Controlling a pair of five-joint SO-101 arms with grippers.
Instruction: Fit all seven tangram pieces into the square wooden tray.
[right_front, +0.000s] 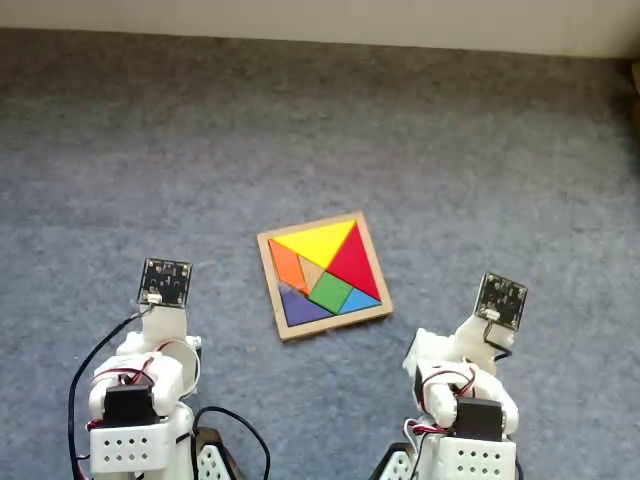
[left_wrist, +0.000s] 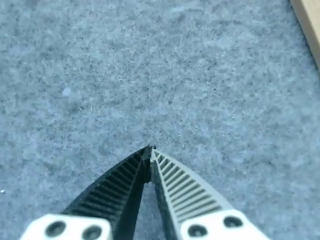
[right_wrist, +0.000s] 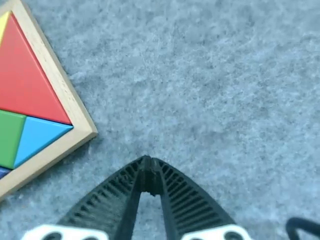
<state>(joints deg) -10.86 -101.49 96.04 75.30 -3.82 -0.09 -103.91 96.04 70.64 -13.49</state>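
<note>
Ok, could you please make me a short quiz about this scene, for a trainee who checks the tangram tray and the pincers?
1. True or false: inside the tray, the red triangle shares an edge with the yellow triangle.
2. The left pincer is: A) shut on a piece; B) shut and empty, over the carpet; C) wide open.
3. What colour is the square piece?
Key: 1 true; 2 B; 3 green.
</note>
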